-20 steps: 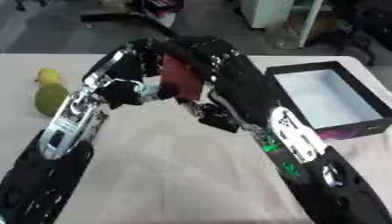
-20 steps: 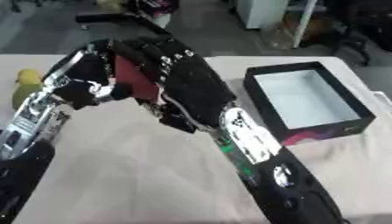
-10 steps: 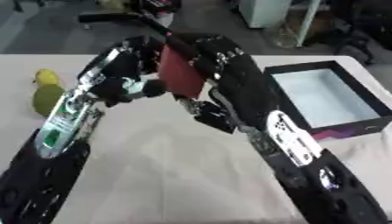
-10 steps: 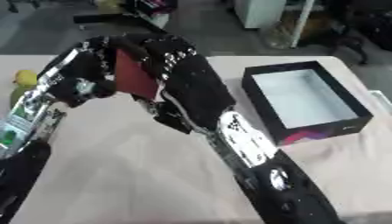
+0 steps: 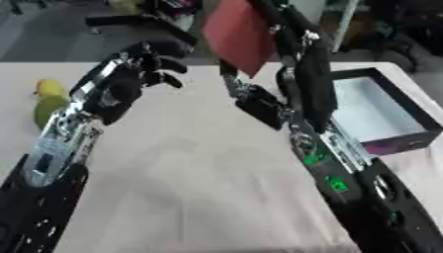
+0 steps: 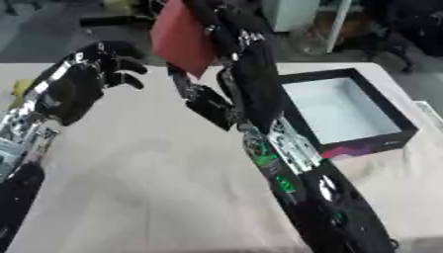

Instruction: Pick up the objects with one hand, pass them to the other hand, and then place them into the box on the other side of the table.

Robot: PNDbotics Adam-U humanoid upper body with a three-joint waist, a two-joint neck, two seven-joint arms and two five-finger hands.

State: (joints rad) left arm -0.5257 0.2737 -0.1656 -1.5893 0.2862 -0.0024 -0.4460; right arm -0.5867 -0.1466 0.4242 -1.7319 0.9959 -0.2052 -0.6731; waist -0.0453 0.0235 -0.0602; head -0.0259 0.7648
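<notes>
While the right hand (image 5: 290,47) pinches the red block between thumb and fingers, raised above the table's middle, the left hand (image 5: 130,81) hangs apart with fingers curled on nothing; swing the block right until it sits squarely over the box (image 5: 380,116), then lower before letting go

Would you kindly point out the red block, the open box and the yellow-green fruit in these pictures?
red block, left eye view, middle of its red face.
box (image 6: 394,114), right eye view, its black right-hand wall.
yellow-green fruit (image 5: 48,101), left eye view, middle of its body.
</notes>
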